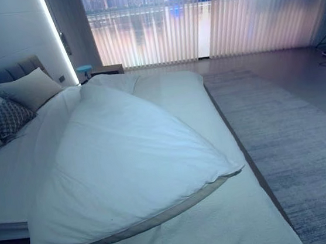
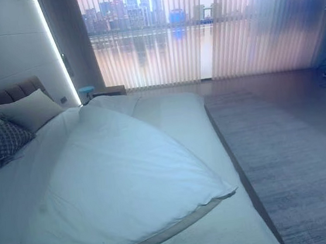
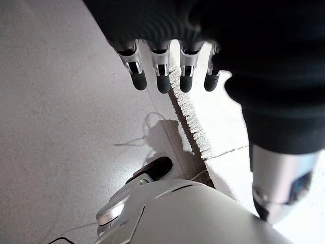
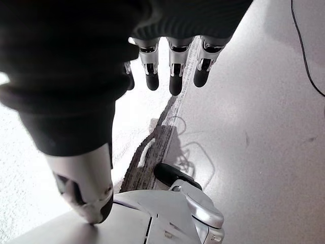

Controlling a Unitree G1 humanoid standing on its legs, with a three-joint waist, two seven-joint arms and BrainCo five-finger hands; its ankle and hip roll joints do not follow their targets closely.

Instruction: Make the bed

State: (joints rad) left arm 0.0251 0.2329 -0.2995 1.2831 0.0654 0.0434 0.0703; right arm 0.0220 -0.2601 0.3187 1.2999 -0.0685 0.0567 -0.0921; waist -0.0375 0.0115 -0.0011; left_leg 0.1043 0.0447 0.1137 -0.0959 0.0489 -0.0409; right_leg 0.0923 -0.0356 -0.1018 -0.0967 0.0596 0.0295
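We are looking down over the bed (image 1: 234,226), which is taking up the left and centre of the head views, its near right corner running out of the picture. The white duvet (image 1: 125,155) is lying on top, folded back diagonally: one grey-trimmed edge is running from the lower left up to a corner near the bed's right side, leaving the mattress bare along the right edge and the near end. The grey rug (image 1: 295,142) is lying just beside the bed's right edge, with bare floor (image 1: 262,63) beyond it giving open room up to the vertical blinds (image 1: 199,23) across the window. At the headboard (image 1: 4,75) a beige pillow (image 1: 27,89) and a patterned cushion (image 1: 6,118) are leaning together; a nightstand (image 1: 107,70) is standing at the far corner.

The left hand (image 3: 162,56) is hanging over the floor, fingers straight and apart, holding nothing. The right hand (image 4: 172,56) is hanging likewise over the rug's fringe, fingers relaxed, empty.

We are seeing no readable writing.
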